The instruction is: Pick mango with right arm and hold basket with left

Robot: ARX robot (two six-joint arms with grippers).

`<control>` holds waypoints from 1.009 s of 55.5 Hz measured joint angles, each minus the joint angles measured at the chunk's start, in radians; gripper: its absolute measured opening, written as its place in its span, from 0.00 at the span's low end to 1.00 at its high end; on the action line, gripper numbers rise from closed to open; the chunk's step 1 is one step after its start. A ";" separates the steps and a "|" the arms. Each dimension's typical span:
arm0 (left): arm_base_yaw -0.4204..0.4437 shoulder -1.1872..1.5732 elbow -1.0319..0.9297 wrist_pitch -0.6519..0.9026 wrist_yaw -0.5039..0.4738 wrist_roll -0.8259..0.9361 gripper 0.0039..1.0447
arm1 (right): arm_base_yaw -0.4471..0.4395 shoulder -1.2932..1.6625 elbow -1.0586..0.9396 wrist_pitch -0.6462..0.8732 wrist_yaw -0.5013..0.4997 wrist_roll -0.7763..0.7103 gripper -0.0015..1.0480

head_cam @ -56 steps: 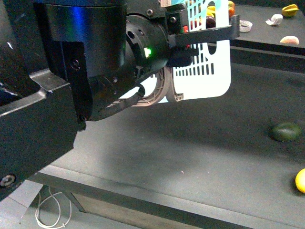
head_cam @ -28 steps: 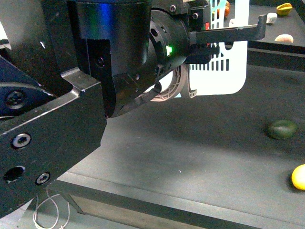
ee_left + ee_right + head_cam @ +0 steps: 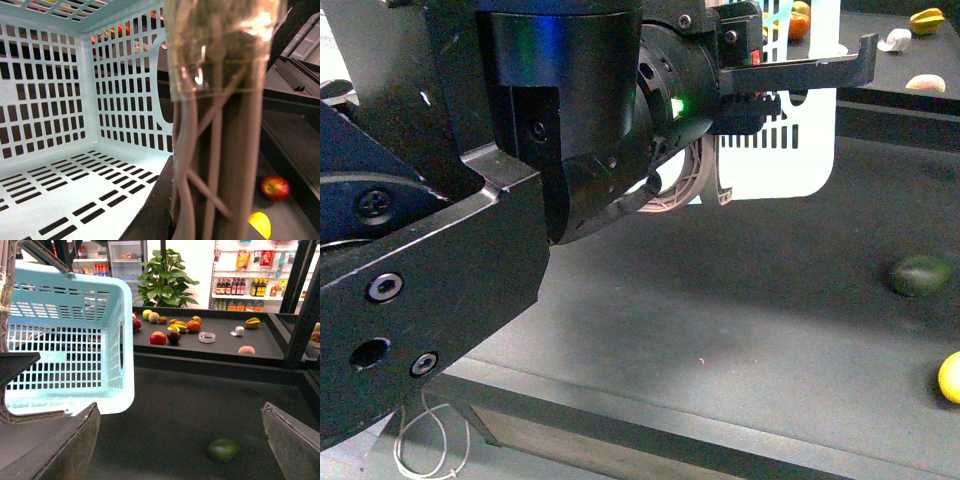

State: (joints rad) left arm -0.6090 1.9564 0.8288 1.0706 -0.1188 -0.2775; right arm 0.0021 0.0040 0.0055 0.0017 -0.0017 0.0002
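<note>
Left arm (image 3: 582,120) outstretched, basket (image 3: 790,150) aloft.

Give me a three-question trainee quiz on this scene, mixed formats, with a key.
1. True or false: the mango lies inside the basket.
2. The right gripper has its jaws: A) open and empty; B) shut on the mango; C) shut on the basket.
3. Fill in: the oval fruit nearest the mango is dark ____.
Key: 1 false; 2 A; 3 green.
</note>
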 joint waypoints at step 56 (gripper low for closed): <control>0.000 0.000 0.000 0.000 0.000 0.000 0.05 | -0.175 0.485 0.077 0.367 -0.122 0.008 0.92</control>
State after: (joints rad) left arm -0.6086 1.9564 0.8284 1.0706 -0.1184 -0.2779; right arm -0.1734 0.4889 0.0822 0.3691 -0.1242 0.0086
